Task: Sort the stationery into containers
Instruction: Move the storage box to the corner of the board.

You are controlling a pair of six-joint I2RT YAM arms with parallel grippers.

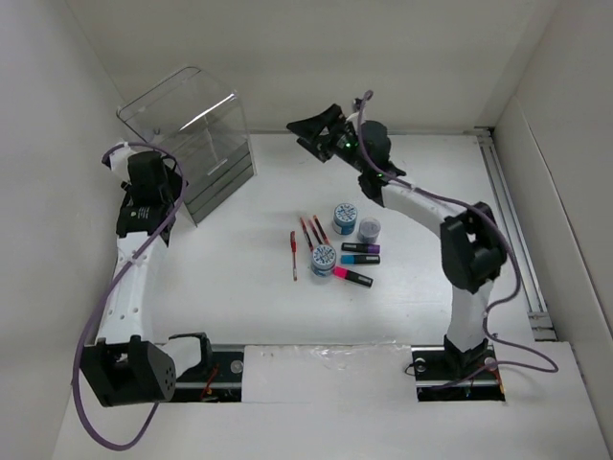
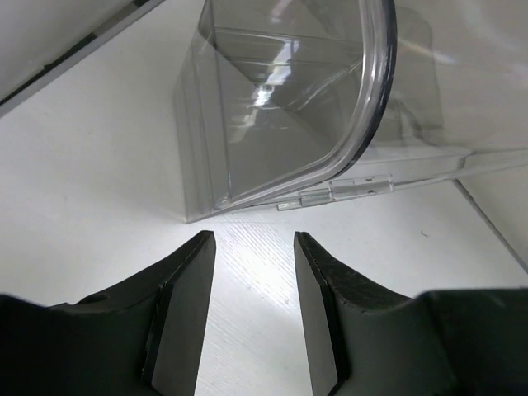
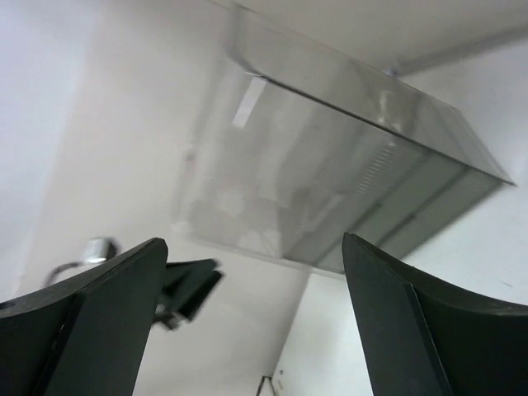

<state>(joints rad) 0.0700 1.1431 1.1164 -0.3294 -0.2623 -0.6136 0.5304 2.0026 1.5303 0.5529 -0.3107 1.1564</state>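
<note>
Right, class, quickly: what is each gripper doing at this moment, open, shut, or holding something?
Left gripper: open, holding nothing.
Right gripper: open wide, holding nothing.

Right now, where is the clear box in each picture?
Top external: clear box upper left, beside the left arm.
Left wrist: upper centre, beyond the open left hand.
Right wrist: centre, tilted, beyond the open right hand.
Shared landmark: the white table.

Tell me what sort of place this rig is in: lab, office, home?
Most likely a lab test cell: plain white walls box in a white table, left arm and right arm bolted at its near edge, an acrylic box and stationery laid out.
</note>
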